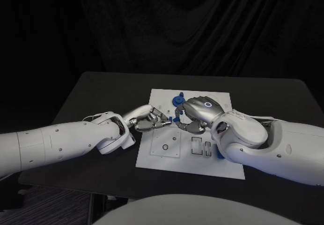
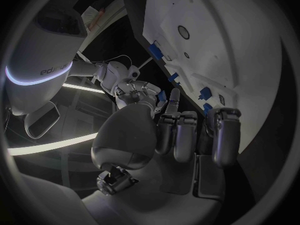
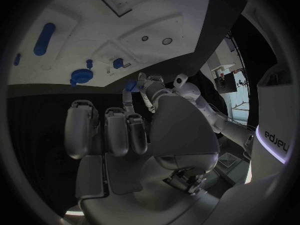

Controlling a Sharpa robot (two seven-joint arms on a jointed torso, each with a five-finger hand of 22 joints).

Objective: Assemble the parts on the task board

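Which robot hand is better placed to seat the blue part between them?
Likely right: right robot hand hangs over the task board, left robot hand at its edge. Who holds the blue part is unclear.

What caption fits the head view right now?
Two silver hands, left and right, meet over the white task board, near its small blue parts.

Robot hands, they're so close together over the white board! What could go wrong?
The small blue part sits at the right robot hand's fingertips; it might slip and drop onto the task board. The left robot hand is very near, so they could bump, or knock the nearby blue part.
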